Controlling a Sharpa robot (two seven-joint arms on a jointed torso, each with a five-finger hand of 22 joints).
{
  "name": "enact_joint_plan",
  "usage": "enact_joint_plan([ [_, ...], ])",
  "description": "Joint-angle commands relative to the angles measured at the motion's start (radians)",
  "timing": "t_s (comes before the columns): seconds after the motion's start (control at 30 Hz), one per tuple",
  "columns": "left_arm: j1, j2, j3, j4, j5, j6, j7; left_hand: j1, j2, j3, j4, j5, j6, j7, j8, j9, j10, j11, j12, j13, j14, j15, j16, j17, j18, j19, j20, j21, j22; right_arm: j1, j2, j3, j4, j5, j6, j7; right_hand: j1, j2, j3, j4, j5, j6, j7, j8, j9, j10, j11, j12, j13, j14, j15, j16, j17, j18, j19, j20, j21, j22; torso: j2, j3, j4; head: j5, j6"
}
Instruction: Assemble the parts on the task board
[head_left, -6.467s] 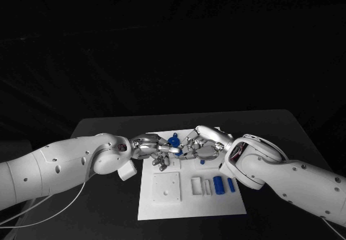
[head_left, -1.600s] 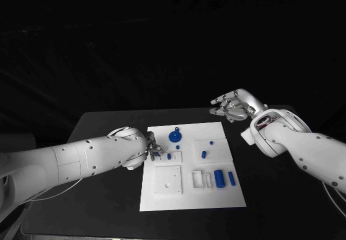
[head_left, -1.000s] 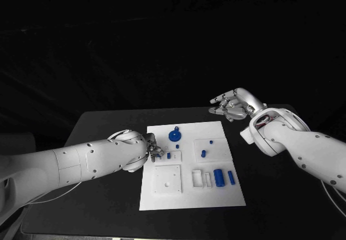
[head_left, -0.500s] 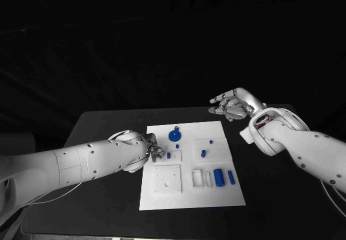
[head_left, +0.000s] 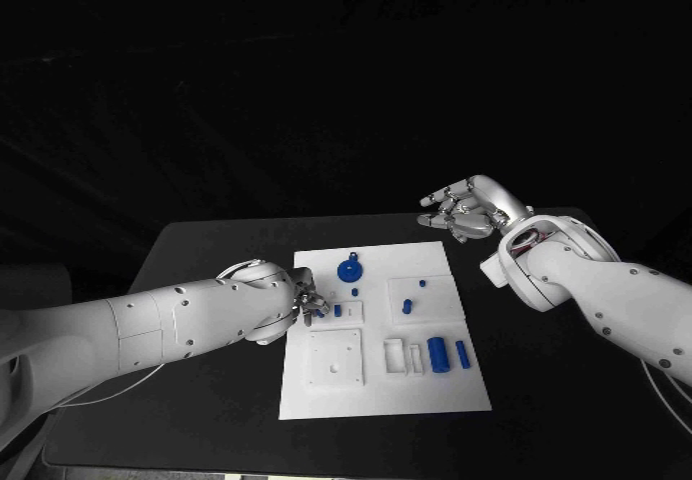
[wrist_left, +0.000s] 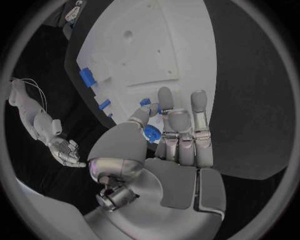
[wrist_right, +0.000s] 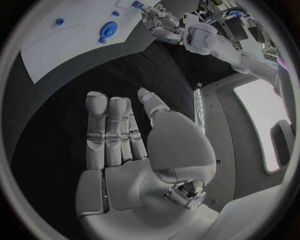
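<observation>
The white task board (head_left: 378, 400) lies in the middle of the black table (head_left: 216, 250). The left hand (head_left: 299, 303) sits low at the board's left edge, next to a small raised white block that carries a short blue peg (head_left: 338, 311). In the left wrist view its thumb and index finger reach toward the board beside a small blue part (wrist_left: 152, 132), close above the white surface; whether the part touches the board cannot be told. A round blue disc with a knob (head_left: 349, 270) lies near the far edge of the board, just beyond the left hand. On the right half of the board a square white block holds two small blue pieces (head_left: 410, 306), one behind the other. Nearer the robot, a larger square white plate (head_left: 335, 367) lies on the left part of the board, and to its right stand narrow white slots with two blue cylinders (head_left: 437, 355) side by side, a thick one and a thinner one. The right hand (head_left: 467, 211) is raised over the far right side of the table, well apart from the board; in the right wrist view its fingers (wrist_right: 107, 130) are stretched out side by side, the palm bare and grasping nothing.
</observation>
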Motion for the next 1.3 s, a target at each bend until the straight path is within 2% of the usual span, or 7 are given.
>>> enact_joint_plan([
  [0.03, -0.001, 0.001, -0.001, 0.002, -0.004, 0.032, 0.009, 0.010, 0.004, 0.055, -0.056, 0.002, 0.068, -0.065, -0.004, -0.001, 0.042, -0.006, -0.003, -0.001, 0.003, 0.001, -0.005, 0.002, -0.001, 0.000, -0.002, 0.002, 0.018, 0.000, 0.001, 0.001, 0.000, -0.001, 0.012, 0.006, 0.001, -0.011, 0.004, -0.001, 0.004, 0.007, 0.001, -0.004, 0.000, 0.004, -0.003, 0.006, -0.001, 0.002, 0.000, 0.006, -0.001, 0.016, 0.005, -0.003, 0.003, 0.058, 0.001, 0.0002, 0.0000, 0.000, 0.000],
  [0.73, -0.001, 0.000, -0.001, -0.006, -0.011, 0.032, 0.009, 0.014, 0.003, 0.054, -0.057, 0.002, 0.067, -0.064, -0.005, -0.002, 0.042, -0.004, -0.005, -0.001, 0.001, 0.001, -0.006, 0.001, -0.001, -0.003, -0.002, 0.002, 0.018, 0.000, 0.003, 0.001, -0.002, 0.000, 0.016, 0.006, 0.001, -0.011, 0.004, -0.001, 0.004, 0.007, 0.001, -0.004, 0.000, 0.004, -0.003, 0.006, -0.001, 0.002, 0.000, 0.006, -0.001, 0.016, 0.005, -0.003, 0.003, 0.058, 0.001, 0.0010, -0.0004, 0.000, 0.000],
  [1.3, -0.003, 0.017, -0.003, -0.017, -0.011, 0.046, 0.005, 0.014, 0.005, 0.053, -0.056, -0.005, 0.065, -0.064, -0.005, -0.003, 0.043, -0.004, -0.005, -0.001, 0.002, 0.001, -0.006, 0.001, -0.001, -0.002, -0.002, 0.003, 0.018, 0.000, 0.004, 0.001, -0.002, 0.000, 0.020, 0.005, 0.001, -0.011, 0.004, -0.001, 0.004, 0.007, 0.001, -0.004, 0.000, 0.004, -0.003, 0.006, -0.001, 0.002, 0.000, 0.006, -0.001, 0.016, 0.005, -0.003, 0.003, 0.058, 0.000, 0.0006, -0.0002, -0.002, -0.001],
])
